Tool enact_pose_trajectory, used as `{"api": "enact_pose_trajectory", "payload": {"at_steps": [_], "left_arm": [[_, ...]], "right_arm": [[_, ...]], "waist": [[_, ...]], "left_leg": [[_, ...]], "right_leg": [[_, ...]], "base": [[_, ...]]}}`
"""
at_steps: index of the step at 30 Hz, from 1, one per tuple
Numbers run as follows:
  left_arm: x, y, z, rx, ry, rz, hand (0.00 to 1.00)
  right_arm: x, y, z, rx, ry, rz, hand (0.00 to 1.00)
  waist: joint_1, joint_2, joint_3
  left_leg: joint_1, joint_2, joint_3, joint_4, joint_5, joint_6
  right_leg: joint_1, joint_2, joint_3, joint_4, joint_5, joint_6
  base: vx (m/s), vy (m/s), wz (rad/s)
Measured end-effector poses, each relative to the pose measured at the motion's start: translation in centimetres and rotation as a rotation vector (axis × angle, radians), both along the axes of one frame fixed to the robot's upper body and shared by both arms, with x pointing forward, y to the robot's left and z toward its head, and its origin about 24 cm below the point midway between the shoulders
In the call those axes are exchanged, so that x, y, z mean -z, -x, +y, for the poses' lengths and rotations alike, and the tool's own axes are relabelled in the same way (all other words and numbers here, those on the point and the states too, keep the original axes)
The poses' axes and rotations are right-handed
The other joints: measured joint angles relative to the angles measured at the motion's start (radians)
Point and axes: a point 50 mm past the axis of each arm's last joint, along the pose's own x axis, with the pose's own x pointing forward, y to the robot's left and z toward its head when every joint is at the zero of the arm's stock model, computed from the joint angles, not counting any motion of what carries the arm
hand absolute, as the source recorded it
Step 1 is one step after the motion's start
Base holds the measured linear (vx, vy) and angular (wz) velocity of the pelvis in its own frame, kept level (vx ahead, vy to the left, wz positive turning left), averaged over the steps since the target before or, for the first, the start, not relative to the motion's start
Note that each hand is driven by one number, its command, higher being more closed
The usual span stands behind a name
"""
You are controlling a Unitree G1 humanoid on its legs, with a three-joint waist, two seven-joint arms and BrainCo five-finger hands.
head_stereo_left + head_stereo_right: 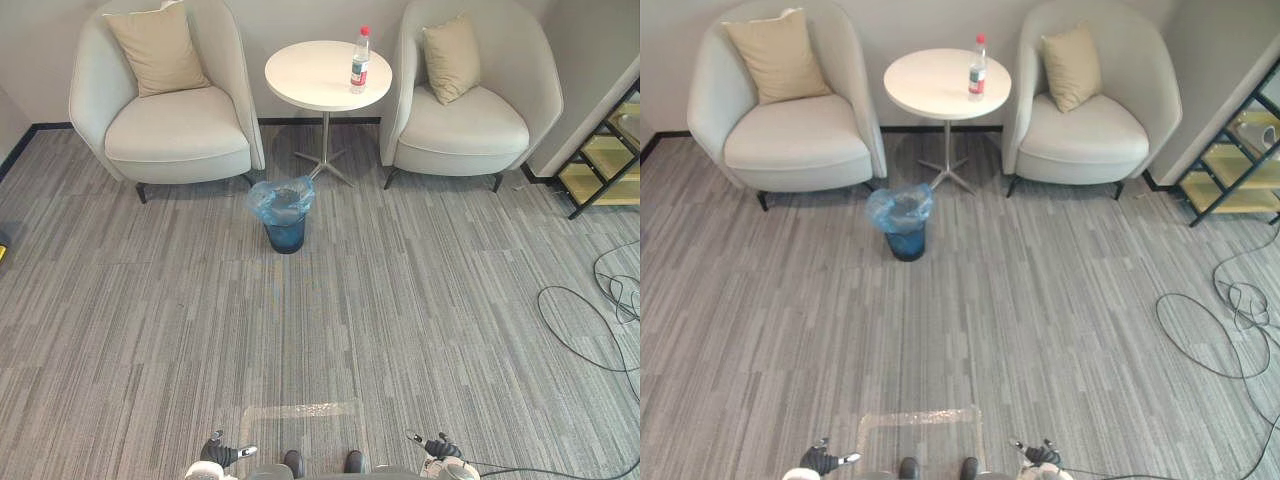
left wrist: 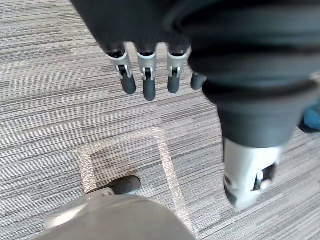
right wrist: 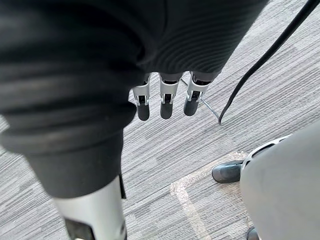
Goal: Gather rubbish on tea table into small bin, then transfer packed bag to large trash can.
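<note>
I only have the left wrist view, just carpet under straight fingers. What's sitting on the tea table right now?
Observer: One clear bottle with a red cap, upright near the right edge of the round white table.
Operator: Where would I drop it?
Observer: A small bin lined with a blue bag stands on the carpet in front of the table, by the left armchair.
Operator: And my other arm?
Observer: The right robot hand hangs low over carpet, fingers straight, holding nothing.
</note>
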Motion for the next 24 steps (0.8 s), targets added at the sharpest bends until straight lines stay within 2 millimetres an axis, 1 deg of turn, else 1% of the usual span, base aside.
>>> {"api": "enact_pose_trajectory", "payload": {"at_steps": [1,2,3,5,6,7,8,10,11,12,13,14,15,16,17,18,19,20,21,22,23,24], "left_arm": [[0.0,-0.1,0.0,0.000,0.000,-0.003,0.00],[-0.1,-0.3,0.2,-0.005,0.000,-0.010,0.00],[-0.2,-0.5,0.1,-0.012,0.006,-0.018,0.00],[-0.2,-0.7,-0.3,-0.040,0.023,-0.035,0.00],[-0.1,-0.7,-0.5,-0.069,0.035,-0.040,0.00],[-0.2,-0.8,-0.7,-0.084,0.045,-0.050,0.00],[-0.2,-0.9,-0.7,-0.088,0.048,-0.052,0.00],[-0.2,-0.9,-0.7,-0.095,0.051,-0.055,0.00],[-0.2,-0.9,-0.8,-0.084,0.052,-0.052,0.00],[-0.2,-0.9,-1.0,-0.074,0.054,-0.049,0.00],[-0.1,-0.8,-1.1,-0.076,0.059,-0.044,0.00],[-0.2,-1.0,-0.8,-0.074,0.051,-0.046,0.00],[-0.4,-1.6,-0.6,-0.068,0.044,-0.059,0.00],[-0.5,-1.9,-0.5,-0.067,0.042,-0.066,0.00],[-0.5,-1.8,-0.4,-0.068,0.041,-0.065,0.00],[-0.4,-1.8,-0.4,-0.073,0.041,-0.063,0.00],[-0.4,-1.7,-0.4,-0.075,0.041,-0.061,0.00],[-0.4,-1.6,-0.4,-0.075,0.040,-0.060,0.00],[-0.4,-1.4,-0.2,-0.072,0.036,-0.057,0.00],[-0.4,-1.5,-0.2,-0.063,0.033,-0.056,0.00],[-0.4,-1.6,-0.3,-0.045,0.032,-0.055,0.00],[-0.4,-1.8,-0.6,-0.029,0.035,-0.056,0.00]], "right_arm": [[0.0,0.0,0.0,0.005,0.000,-0.003,0.00],[0.0,-0.1,-0.1,0.011,-0.001,-0.008,0.00],[-0.1,0.0,-0.3,0.029,-0.003,-0.011,0.00],[-0.2,0.1,-1.0,0.064,0.006,-0.018,0.00],[-0.3,0.0,-1.2,0.085,0.008,-0.024,0.00],[-0.3,0.1,-1.8,0.098,0.018,-0.022,0.00],[-0.3,0.2,-1.9,0.109,0.019,-0.017,0.00],[-0.3,0.3,-1.9,0.117,0.025,-0.011,0.00],[-0.3,0.2,-2.0,0.116,0.027,-0.011,0.00],[-0.3,0.2,-2.0,0.114,0.029,-0.011,0.00],[-0.3,0.1,-2.1,0.107,0.035,-0.005,0.00],[-0.3,-0.1,-1.7,0.101,0.025,-0.008,0.00],[-0.3,-0.1,-1.5,0.105,0.018,-0.008,0.00],[-0.1,0.4,-1.3,0.106,0.011,0.011,0.00],[-0.1,0.4,-1.3,0.107,0.010,0.010,0.00],[-0.1,0.4,-1.2,0.101,0.008,0.009,0.00],[-0.1,0.3,-1.1,0.076,0.010,0.010,0.00],[-0.1,0.2,-1.1,0.060,0.014,0.011,0.00],[-0.1,0.0,-0.9,0.040,0.012,0.002,0.00],[-0.2,-0.3,-0.8,0.038,0.009,-0.005,0.00],[-0.4,-0.8,-0.9,0.033,0.009,-0.023,0.00],[-0.6,-1.2,-1.1,0.019,0.020,-0.044,0.00]], "waist": [[0.000,0.000,0.003],[0.000,-0.001,0.010],[0.002,0.006,0.018],[0.002,0.026,0.032],[0.003,0.041,0.036],[0.002,0.050,0.038],[0.002,0.050,0.040],[0.005,0.046,0.044],[0.006,0.051,0.045],[0.009,0.060,0.042],[0.021,0.074,0.040],[0.037,0.059,0.039],[0.032,0.044,0.035],[0.033,0.030,0.027],[0.034,0.029,0.027],[0.037,0.025,0.023],[0.047,0.015,0.017],[0.046,0.011,0.013],[0.044,0.004,0.005],[0.039,0.002,0.004],[0.028,0.003,0.004],[0.024,0.012,0.009]], "left_leg": [[-0.023,0.004,0.014,0.056,-0.015,-0.009],[-0.084,0.015,0.046,0.202,-0.030,-0.025],[-0.135,0.033,0.073,0.332,-0.029,-0.026],[-0.205,0.072,0.097,0.496,-0.031,-0.029],[-0.243,0.090,0.100,0.565,-0.065,-0.014],[-0.286,0.090,0.097,0.571,-0.092,-0.014],[-0.301,0.085,0.091,0.542,-0.092,-0.015],[-0.306,0.048,0.083,0.349,-0.070,-0.014],[-0.300,0.027,0.057,0.210,-0.027,-0.032],[-0.295,0.028,0.041,0.143,-0.008,-0.046],[-0.279,0.029,0.047,0.107,0.079,-0.011],[-0.277,0.022,0.074,0.109,0.060,0.013],[-0.285,0.007,0.085,0.130,0.033,0.052],[-0.286,-0.006,0.099,0.161,-0.011,0.073],[-0.281,-0.007,0.105,0.167,-0.022,0.072],[-0.252,-0.009,0.131,0.169,-0.042,0.078],[-0.200,-0.014,0.161,0.153,-0.056,0.089],[-0.182,-0.016,0.169,0.143,-0.062,0.090],[-0.133,-0.025,0.174,0.117,-0.065,0.093],[-0.105,-0.027,0.172,0.101,-0.065,0.093],[-0.042,-0.026,0.153,0.071,-0.065,0.093],[0.036,-0.015,0.141,0.030,-0.065,0.093]], "right_leg": [[0.000,-0.001,0.002,0.008,-0.009,-0.013],[-0.003,-0.003,0.014,0.017,-0.033,-0.036],[0.002,-0.004,0.029,0.030,-0.044,-0.045],[0.014,0.004,0.052,0.058,-0.070,-0.065],[0.019,0.005,0.066,0.070,-0.080,-0.072],[0.018,0.000,0.091,0.078,-0.087,-0.084],[0.015,-0.008,0.101,0.083,-0.089,-0.086],[0.013,-0.038,0.143,0.099,-0.115,-0.069],[0.007,-0.047,0.172,0.103,-0.131,-0.052],[0.002,-0.044,0.193,0.103,-0.138,-0.043],[0.000,-0.042,0.242,0.099,-0.147,-0.032],[0.001,-0.053,0.264,0.105,-0.149,-0.014],[-0.009,-0.060,0.269,0.143,-0.152,0.010],[-0.035,-0.077,0.270,0.208,-0.180,0.044],[-0.042,-0.080,0.274,0.236,-0.190,0.048],[-0.078,-0.088,0.288,0.349,-0.211,0.080],[-0.137,-0.096,0.297,0.502,-0.217,0.152],[-0.158,-0.101,0.293,0.557,-0.213,0.208],[-0.215,-0.122,0.266,0.712,-0.188,0.275],[-0.246,-0.134,0.236,0.803,-0.185,0.271],[-0.301,-0.171,0.130,0.946,-0.201,0.230],[-0.334,-0.202,0.025,1.008,-0.229,0.142]], "base": [[-0.05,-0.025,-0.06],[-0.09,-0.043,-0.14],[-0.08,-0.051,-0.26],[0.01,0.003,-0.34],[0.10,0.059,-0.38],[0.10,0.058,-0.36],[0.13,0.091,-0.44],[0.20,0.158,-0.59],[0.22,0.185,-0.67],[0.29,0.246,-0.99],[0.28,0.217,-1.01],[0.42,0.240,-0.89],[0.50,0.188,-0.56],[0.50,0.165,-0.28],[0.47,0.141,-0.37],[0.39,0.101,-0.45],[0.40,0.090,-0.51],[0.41,0.072,-0.48],[0.34,0.051,-0.24],[0.41,0.038,-0.16],[0.41,-0.003,-0.05],[0.39,-0.024,-0.04]]}}
